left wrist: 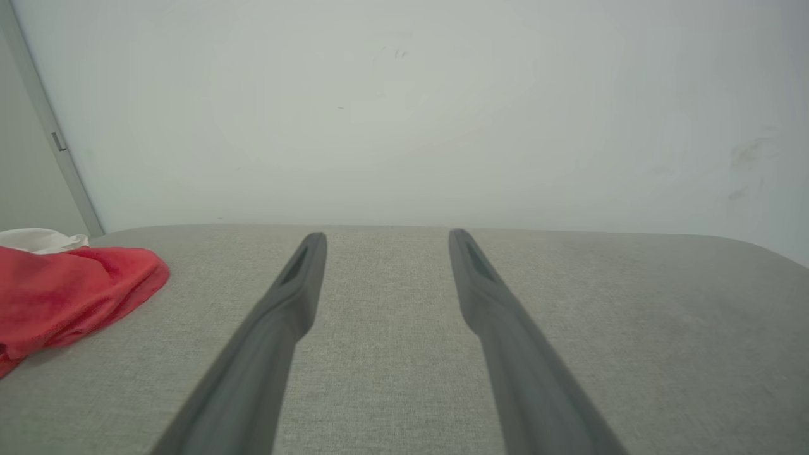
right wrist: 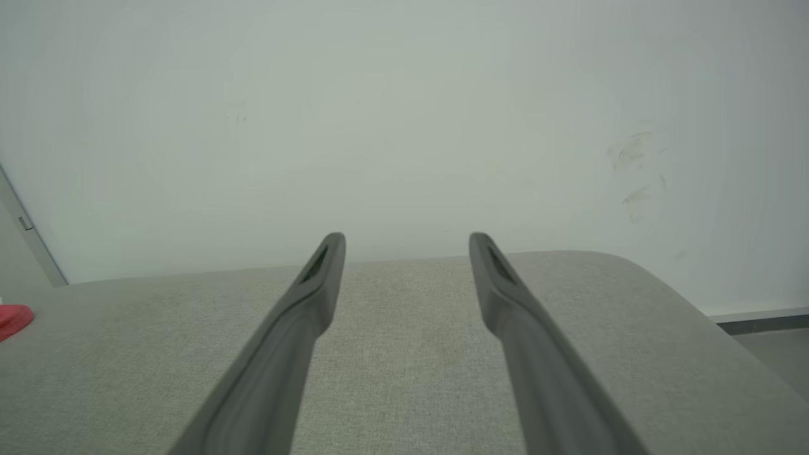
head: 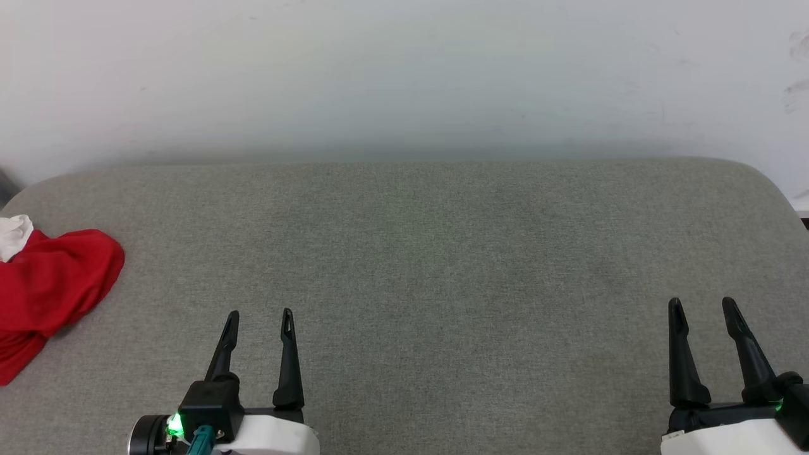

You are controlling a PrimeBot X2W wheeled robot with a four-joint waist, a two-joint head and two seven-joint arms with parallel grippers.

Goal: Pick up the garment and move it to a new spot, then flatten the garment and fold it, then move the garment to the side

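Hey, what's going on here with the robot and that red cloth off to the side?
Nothing is being handled yet. The robot's left gripper and right gripper are both open and empty, held low over the grey fabric-covered surface with their fingers pointing toward the wall. The crumpled red cloth garment, with a bit of white showing, lies bunched at the surface's left edge, clear of the left gripper. The pick-up has not begun.

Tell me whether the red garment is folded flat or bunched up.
Bunched up. The garment lies heaped at the left edge of the grey cushion, white cloth poking out; the frame cuts off the rest.
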